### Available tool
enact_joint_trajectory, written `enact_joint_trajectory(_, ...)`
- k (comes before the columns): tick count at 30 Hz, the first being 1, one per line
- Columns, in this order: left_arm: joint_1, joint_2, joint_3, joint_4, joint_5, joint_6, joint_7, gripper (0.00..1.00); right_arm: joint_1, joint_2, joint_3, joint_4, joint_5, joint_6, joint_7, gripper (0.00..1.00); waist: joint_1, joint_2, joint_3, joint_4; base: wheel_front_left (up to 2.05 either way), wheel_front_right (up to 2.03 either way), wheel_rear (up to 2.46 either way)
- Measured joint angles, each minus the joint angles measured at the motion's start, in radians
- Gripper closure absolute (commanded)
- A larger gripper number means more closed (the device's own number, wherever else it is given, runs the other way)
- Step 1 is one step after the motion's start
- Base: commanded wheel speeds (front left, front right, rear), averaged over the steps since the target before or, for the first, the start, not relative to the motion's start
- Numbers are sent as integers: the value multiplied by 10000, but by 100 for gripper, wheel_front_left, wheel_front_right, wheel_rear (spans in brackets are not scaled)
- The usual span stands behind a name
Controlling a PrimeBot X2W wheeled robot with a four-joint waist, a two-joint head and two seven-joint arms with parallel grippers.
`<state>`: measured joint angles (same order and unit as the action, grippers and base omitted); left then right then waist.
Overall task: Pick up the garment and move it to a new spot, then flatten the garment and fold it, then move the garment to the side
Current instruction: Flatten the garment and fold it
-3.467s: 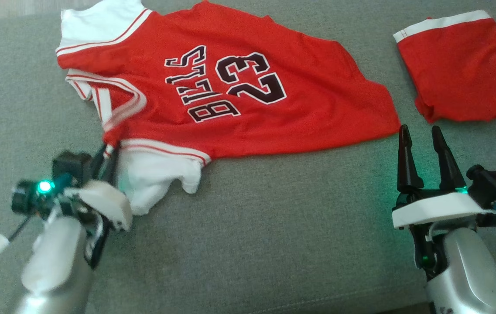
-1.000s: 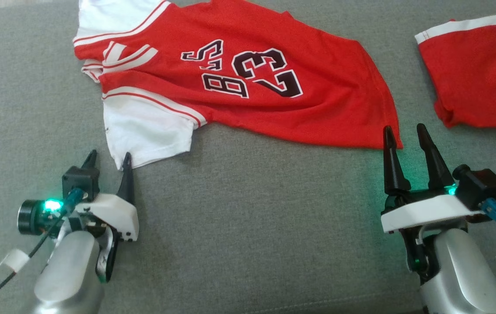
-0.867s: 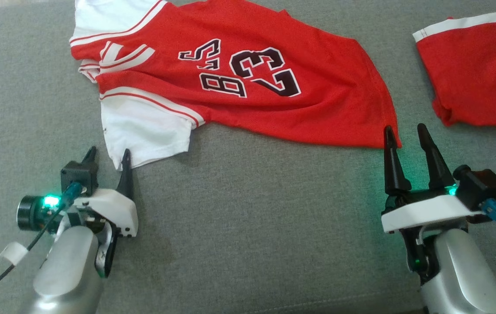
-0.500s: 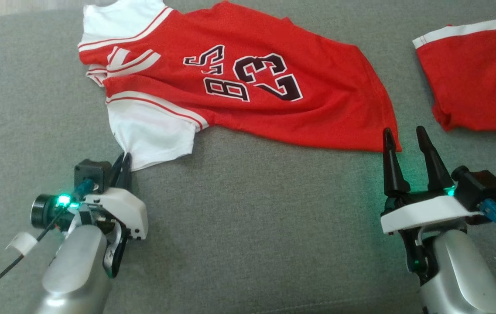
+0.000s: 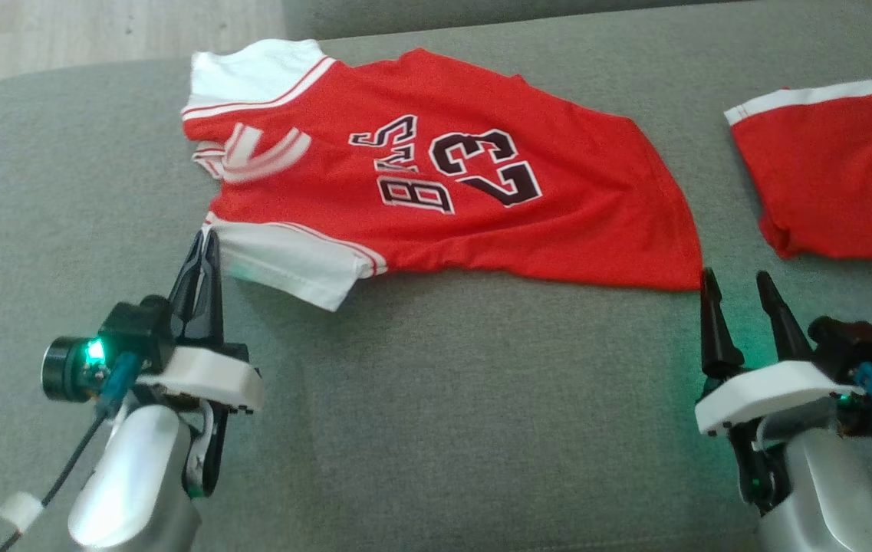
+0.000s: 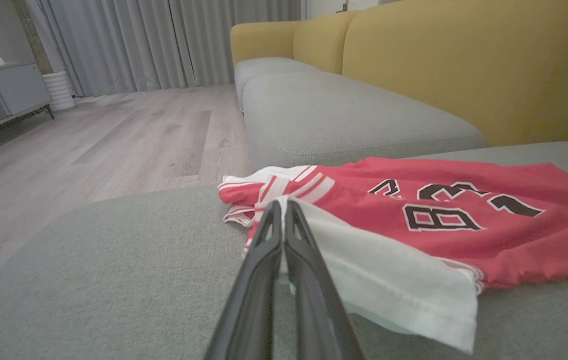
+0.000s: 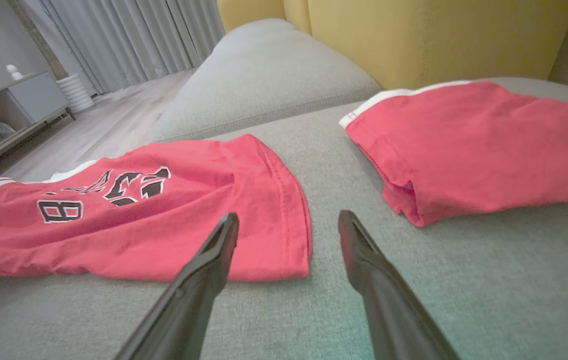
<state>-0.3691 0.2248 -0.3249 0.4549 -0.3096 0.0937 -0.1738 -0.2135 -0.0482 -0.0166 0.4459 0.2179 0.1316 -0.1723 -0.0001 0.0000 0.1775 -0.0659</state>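
The grey seat cushion (image 5: pixel 436 429) is the work surface. The red jersey (image 5: pixel 574 199) lies across the cushion's far half with its print up, the collar end toward the cushion's left edge and the hem toward its right. It looks like a thin, light knit. I judge it limp, so it will sag, stretch and trail from any single hold, and it will probably drag on the cushion's coarse weave instead of sliding freely. Corners and seamed edges are the sensible places to grip, and two holds set well apart would keep it spread.

A folded red garment (image 5: pixel 827 184) sits at the cushion's far right, apart from the jersey's hem. That side of the cushion therefore offers little room.

The near half of the cushion, between the two arms, is bare and is the widest landing space. The cushion's left edge rounds off toward the wooden floor (image 5: pixel 98 38), and the jersey's far shoulder lies close to that edge, so pulling further left risks the cloth slipping over.

The left gripper (image 5: pixel 204 239) is at the cushion's left side. Its fingers are pressed together on the edge of the white sleeve (image 5: pixel 290 261), which rises slightly off the cushion.

The right gripper (image 5: pixel 735 277) stands with its fingers spread and holds nothing. It is just short of the hem corner (image 5: pixel 681 272), toward the cushion's near side.
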Motion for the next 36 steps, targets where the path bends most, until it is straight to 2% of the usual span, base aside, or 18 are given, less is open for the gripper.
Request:
enact_joint_trajectory(11, 708, 58, -232, -1718, 31, 130, -282, 100, -451, 2, -731, 1964, -178, 0, 347, 0, 0, 0, -9, 608, 0, 0, 0)
enact_joint_trajectory(23, 714, 171, -397, -2157, 29, 119, -123, 100, -1905, -8, -1078, 4420, -188, 0, -368, 0, 0, 0, 88, 1043, 0, 0, 0)
enact_joint_trajectory(27, 713, 174, -431, -2278, 29, 125, -119, 100, -2325, -79, -836, 5087, -207, 0, -437, 2, 0, 0, 87, 1072, 0, 0, 0)
enact_joint_trajectory(28, 713, 174, -453, -2299, 29, 127, -119, 100, -2390, -102, -742, 5210, -240, 0, -472, 39, 0, 0, 82, 1071, 0, 0, 0)
enact_joint_trajectory(30, 714, 176, -495, -2314, 29, 132, -109, 100, -2519, -196, -529, 5440, -245, 0, -495, 100, 0, 0, 68, 1052, 0, 0, 0)
enact_joint_trajectory(36, 736, 236, -548, -2314, 29, 211, -111, 100, -2687, -209, 13, 5777, -136, 0, -631, 100, 1, 0, -81, 913, 0, 0, 0)
